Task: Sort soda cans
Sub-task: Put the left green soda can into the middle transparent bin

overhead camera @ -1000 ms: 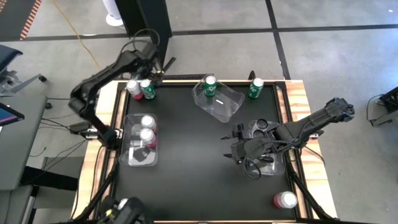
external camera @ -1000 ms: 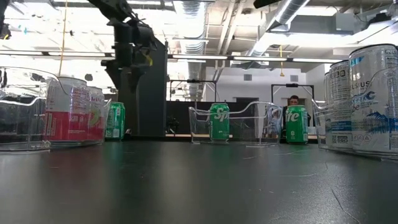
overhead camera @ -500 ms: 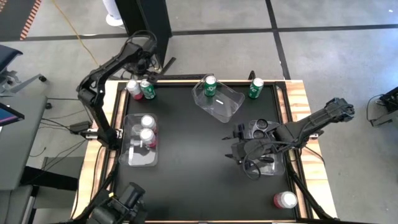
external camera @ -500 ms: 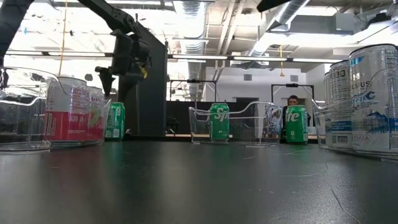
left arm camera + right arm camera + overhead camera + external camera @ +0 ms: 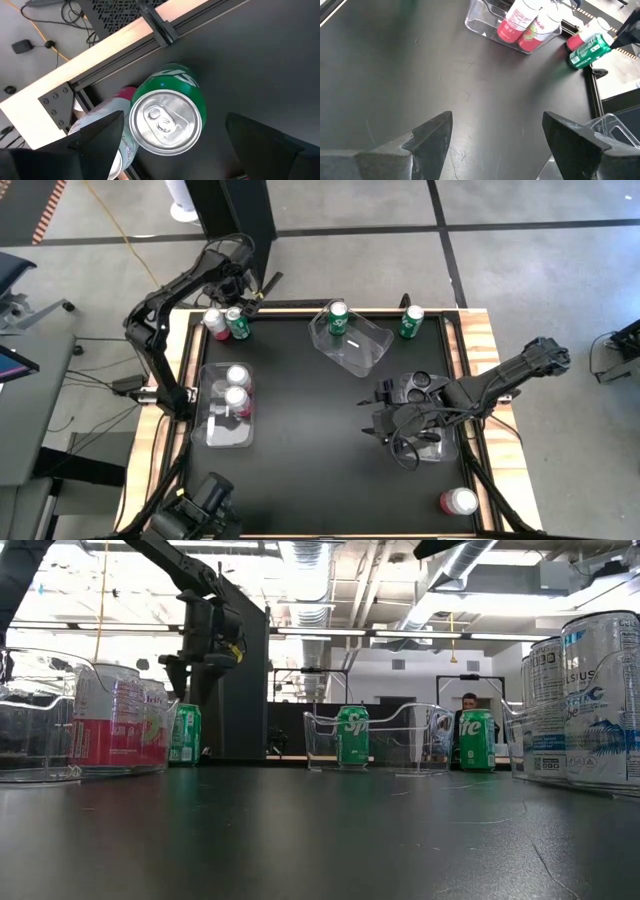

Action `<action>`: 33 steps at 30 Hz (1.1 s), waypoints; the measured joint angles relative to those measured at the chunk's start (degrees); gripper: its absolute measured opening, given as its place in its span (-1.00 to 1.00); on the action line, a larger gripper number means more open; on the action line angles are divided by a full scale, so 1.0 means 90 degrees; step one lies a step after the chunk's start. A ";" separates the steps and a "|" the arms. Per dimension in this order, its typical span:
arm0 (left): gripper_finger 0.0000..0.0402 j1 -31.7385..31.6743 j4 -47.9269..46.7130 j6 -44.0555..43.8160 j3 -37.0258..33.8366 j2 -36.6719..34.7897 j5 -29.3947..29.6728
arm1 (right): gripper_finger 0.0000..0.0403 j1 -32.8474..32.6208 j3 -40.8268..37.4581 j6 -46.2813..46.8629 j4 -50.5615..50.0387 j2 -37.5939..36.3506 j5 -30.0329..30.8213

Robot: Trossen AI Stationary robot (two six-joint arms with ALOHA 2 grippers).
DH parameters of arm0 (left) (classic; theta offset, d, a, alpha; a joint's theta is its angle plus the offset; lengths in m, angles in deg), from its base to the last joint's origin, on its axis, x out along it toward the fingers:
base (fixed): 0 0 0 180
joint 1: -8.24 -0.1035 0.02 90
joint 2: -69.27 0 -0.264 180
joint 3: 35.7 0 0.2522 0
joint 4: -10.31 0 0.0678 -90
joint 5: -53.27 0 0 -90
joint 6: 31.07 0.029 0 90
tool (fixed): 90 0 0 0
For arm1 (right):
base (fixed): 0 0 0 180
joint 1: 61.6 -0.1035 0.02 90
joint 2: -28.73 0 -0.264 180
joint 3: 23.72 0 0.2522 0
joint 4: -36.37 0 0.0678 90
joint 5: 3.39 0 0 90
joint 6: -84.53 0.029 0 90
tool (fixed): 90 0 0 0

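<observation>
My left gripper (image 5: 238,300) hangs open over the table's far left corner, straight above a green can (image 5: 166,120) whose silver top shows between the two fingers. In the low view the left gripper (image 5: 200,662) is still clear above that green can (image 5: 184,733). A red can (image 5: 215,322) stands against the green one (image 5: 238,322). My right gripper (image 5: 374,412) is open and holds nothing, beside the bin of dark cans (image 5: 422,386). Other cans: green in the far bin (image 5: 338,318), green (image 5: 411,321) at the far right, red (image 5: 458,502) at the near right.
Three clear bins stand on the black table: a left one (image 5: 212,430) with pink cans (image 5: 237,388), a far middle one (image 5: 365,350) and a right one (image 5: 440,448). A wooden frame (image 5: 484,360) borders the table. The middle of the table (image 5: 310,420) is bare.
My left gripper has come down toward the green can in the far left corner and turned to point down at it, while the left arm's elbow has swung toward the table's left edge. The right arm and all the cans have kept still.
</observation>
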 joint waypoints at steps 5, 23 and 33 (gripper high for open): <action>0.72 -0.0005 -0.0149 0.0052 0.0000 0.0165 0.0016 | 0.63 0.0000 0.0000 0.0000 0.0000 0.0000 0.0000; 0.72 -0.0005 -0.0038 0.0239 -0.0002 0.0947 0.0109 | 0.63 0.0000 0.0000 0.0147 -0.0024 0.0000 0.0001; 0.72 -0.0053 -0.0263 0.0262 -0.0005 0.0951 0.0119 | 0.63 0.0000 0.0000 0.0172 -0.0034 0.0000 0.0000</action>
